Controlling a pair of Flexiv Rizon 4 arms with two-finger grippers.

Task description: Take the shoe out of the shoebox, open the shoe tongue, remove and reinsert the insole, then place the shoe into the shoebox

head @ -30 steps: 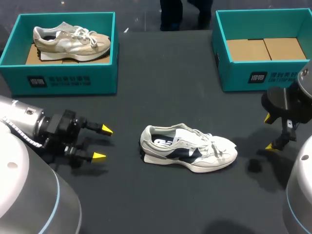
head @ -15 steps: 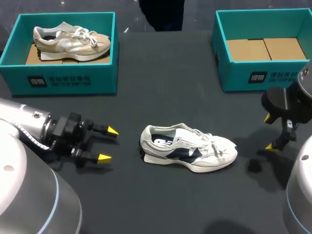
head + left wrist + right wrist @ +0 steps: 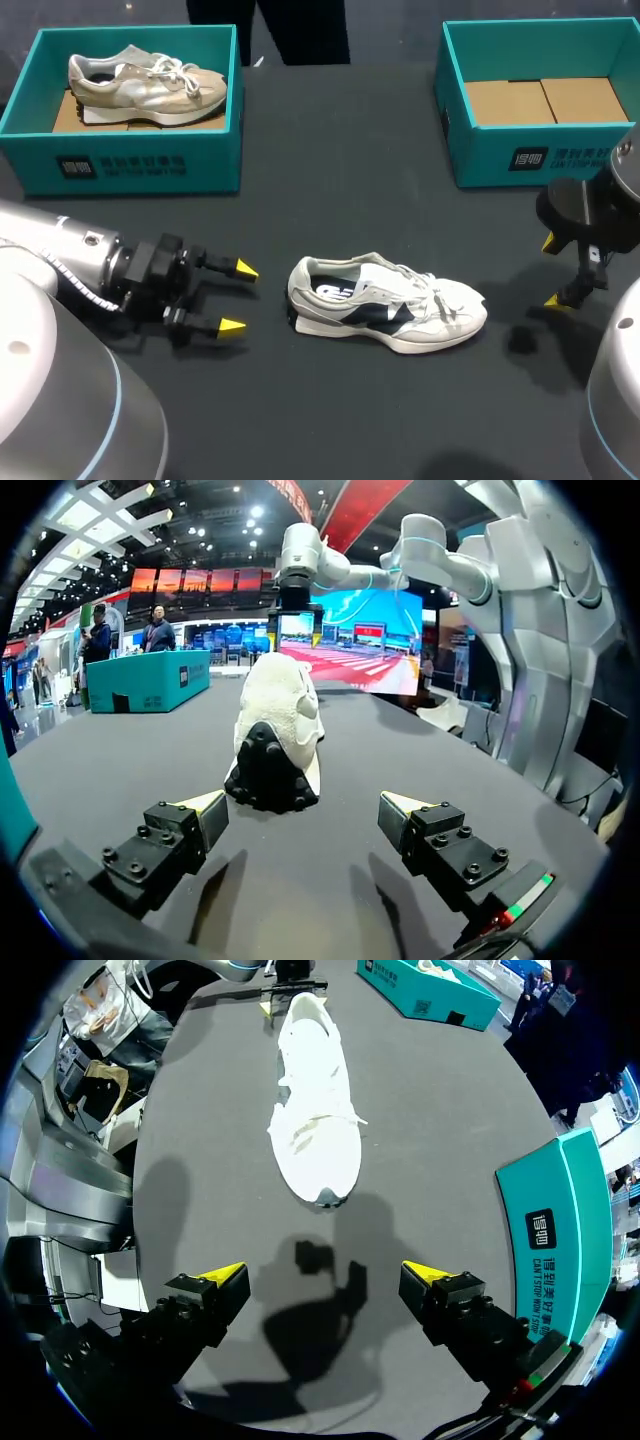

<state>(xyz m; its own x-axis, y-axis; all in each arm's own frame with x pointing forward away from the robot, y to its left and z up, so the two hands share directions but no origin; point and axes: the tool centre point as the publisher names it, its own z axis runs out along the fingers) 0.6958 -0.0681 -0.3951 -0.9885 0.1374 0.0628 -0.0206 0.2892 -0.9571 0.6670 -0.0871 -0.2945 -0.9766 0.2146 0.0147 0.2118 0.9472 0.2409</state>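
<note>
A white and navy shoe lies on its sole in the middle of the dark table, toe to the right, insole showing in its opening. My left gripper is open just left of the heel, fingers pointing at it. Seen from the left wrist, the heel sits a short way ahead of the open left gripper. My right gripper hangs open right of the toe. From the right wrist, the toe lies ahead of the open right gripper. An empty teal shoebox stands back right.
A second teal shoebox at the back left holds a beige shoe. The right box edge stands beside the right gripper. Open tabletop surrounds the white shoe.
My left gripper has moved rightward toward the shoe's heel, staying open. The right arm and the shoe have not moved.
</note>
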